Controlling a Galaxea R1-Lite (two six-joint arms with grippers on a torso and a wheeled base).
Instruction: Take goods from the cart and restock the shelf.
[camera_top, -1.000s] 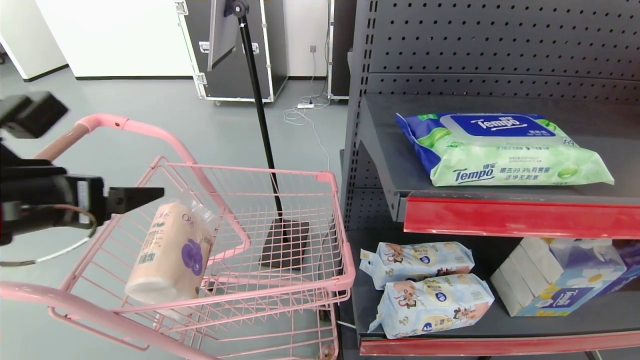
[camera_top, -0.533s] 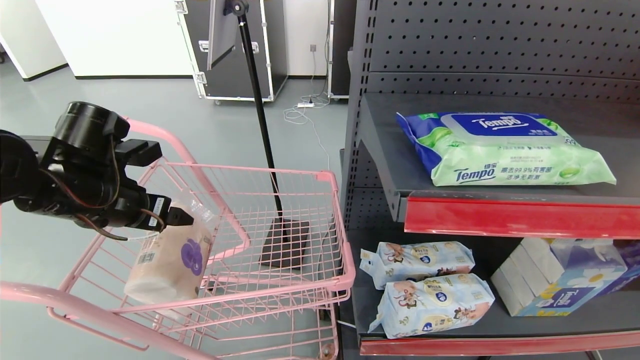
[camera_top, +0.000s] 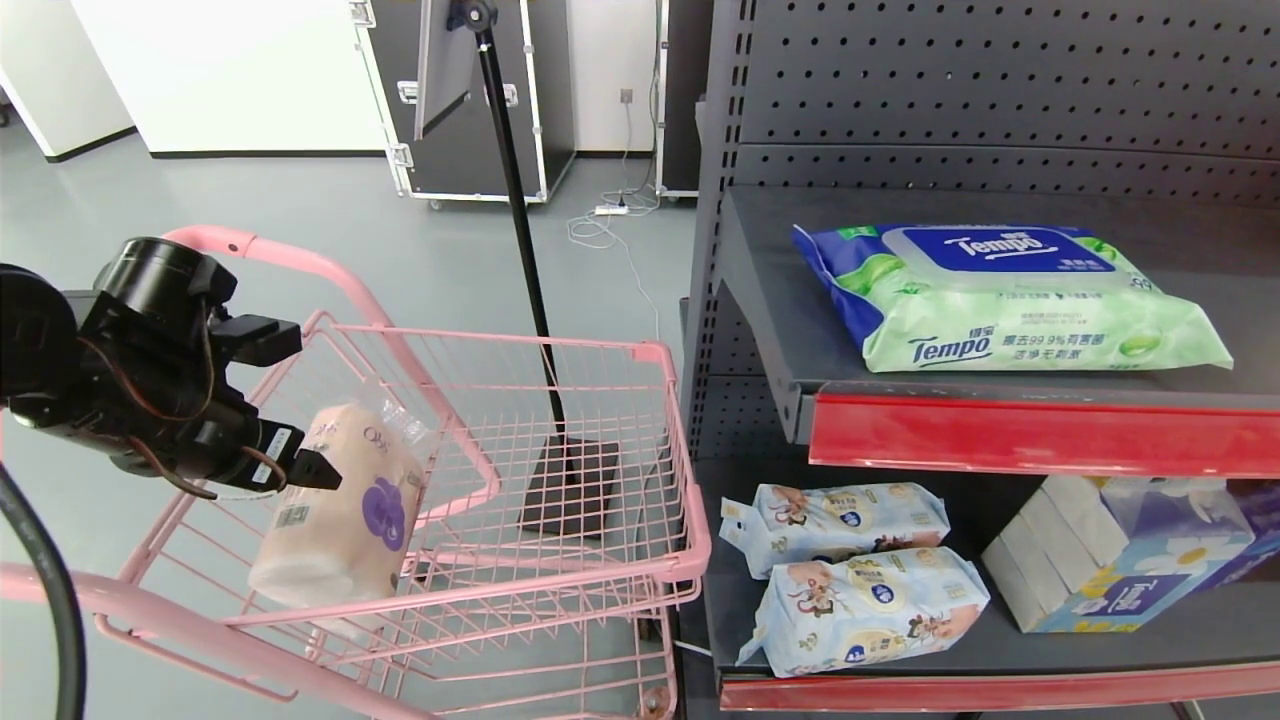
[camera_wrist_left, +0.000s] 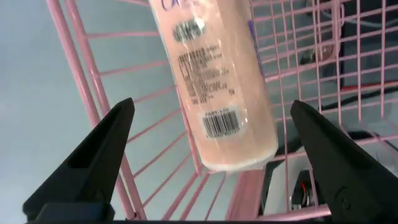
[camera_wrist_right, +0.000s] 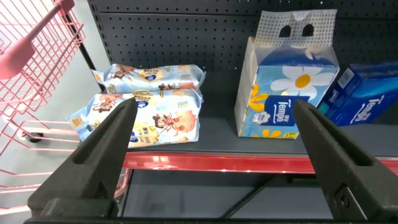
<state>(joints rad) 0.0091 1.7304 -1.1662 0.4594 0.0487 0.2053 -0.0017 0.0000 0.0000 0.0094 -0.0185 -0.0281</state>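
My left jaws stand wide apart, gripping nothing, pointed down into the pink cart (camera_top: 600, 350) at its left side; between their two tips, farther in, lies the peach tissue roll pack (camera_wrist_left: 217, 81), leaning on its side against the wire wall with its barcode end nearest me; from the head view one tip sits over the pack's upper part, and I cannot tell whether it touches; my right jaws are also spread wide and hold nothing, facing the lower shelf (camera_wrist_right: 217, 134) from the front; on that shelf two pale blue packs (camera_wrist_right: 149, 99) lie one just beside the other at the end nearest the cart; to their right stands a bundle of tissue boxes (camera_wrist_right: 289, 93) with a daisy print, and a dark blue box (camera_wrist_right: 367, 93) leans just beyond it; on the upper shelf (camera_top: 780, 330) a green and blue wet wipes pack (camera_top: 1000, 300) lies flat; behind the cart a black stand pole (camera_top: 520, 230) rises from the grey floor.
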